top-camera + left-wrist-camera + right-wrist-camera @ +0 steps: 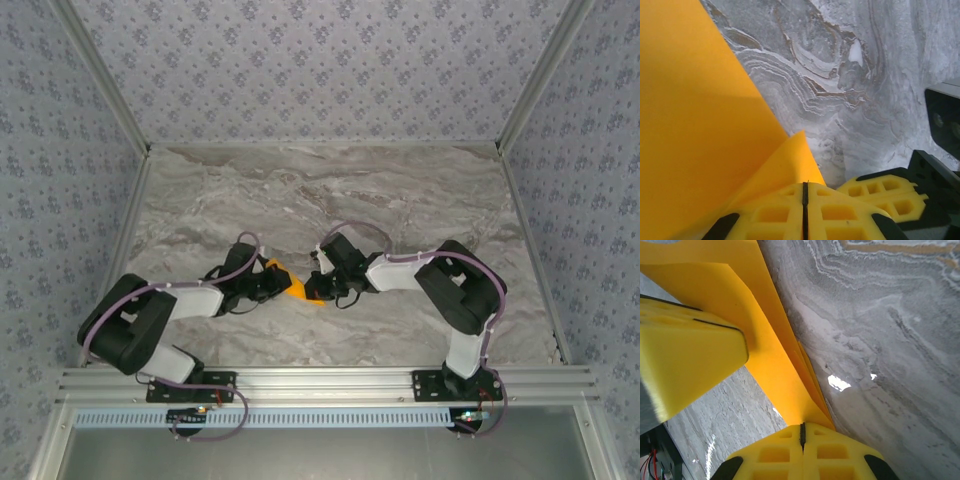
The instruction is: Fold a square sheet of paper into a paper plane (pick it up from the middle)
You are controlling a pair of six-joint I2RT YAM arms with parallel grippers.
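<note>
The square sheet of paper, bright orange and folded into layers, hangs just above the marble table between my two grippers. My left gripper is shut on one end of it. In the left wrist view the paper fans out from the closed left gripper. My right gripper is shut on the other end. In the right wrist view the layered fold runs up from the closed right gripper. The two grippers nearly touch. The paper's full outline is hidden, so I cannot tell whether it forms the paper plane.
The right gripper's yellow fingers sit close at the lower right of the left wrist view. The left gripper's yellow fingers stand against the paper in the right wrist view. Patterned walls enclose the table on three sides.
</note>
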